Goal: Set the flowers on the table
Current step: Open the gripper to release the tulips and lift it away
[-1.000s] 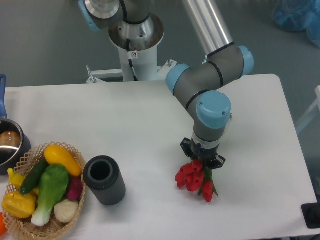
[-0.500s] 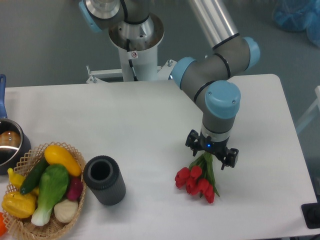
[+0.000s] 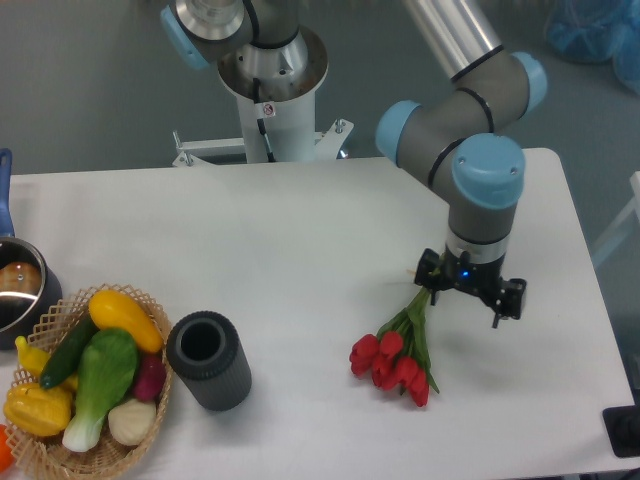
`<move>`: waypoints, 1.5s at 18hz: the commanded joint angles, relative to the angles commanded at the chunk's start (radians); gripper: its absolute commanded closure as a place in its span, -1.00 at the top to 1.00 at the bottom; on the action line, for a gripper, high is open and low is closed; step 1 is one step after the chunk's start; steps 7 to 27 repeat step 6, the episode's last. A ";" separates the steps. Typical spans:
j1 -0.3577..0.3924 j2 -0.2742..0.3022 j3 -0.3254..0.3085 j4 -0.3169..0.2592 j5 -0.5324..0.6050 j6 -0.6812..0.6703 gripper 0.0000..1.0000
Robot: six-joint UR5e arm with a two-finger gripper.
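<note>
Red-bloomed, green-stemmed flowers [image 3: 398, 352] lie flat on the table [image 3: 250, 250]; end effector [image 3: 470, 297] spread wide, empty.

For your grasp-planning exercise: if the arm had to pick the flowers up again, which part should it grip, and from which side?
Grip the flowers at the bare green stems, about midway, coming from above. They lie flat on the table, stems toward the gripper and blooms toward the front edge. The stems form a narrow bundle; the red heads are bulky and probably crush easily.

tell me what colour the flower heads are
Red, on green stems; the flowers show clearly in the fixed camera view.
</note>
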 joint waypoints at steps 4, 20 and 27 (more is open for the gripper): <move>0.037 0.005 -0.009 -0.002 0.023 0.026 1.00; 0.046 0.006 -0.011 -0.003 0.023 0.041 1.00; 0.046 0.006 -0.011 -0.003 0.023 0.041 1.00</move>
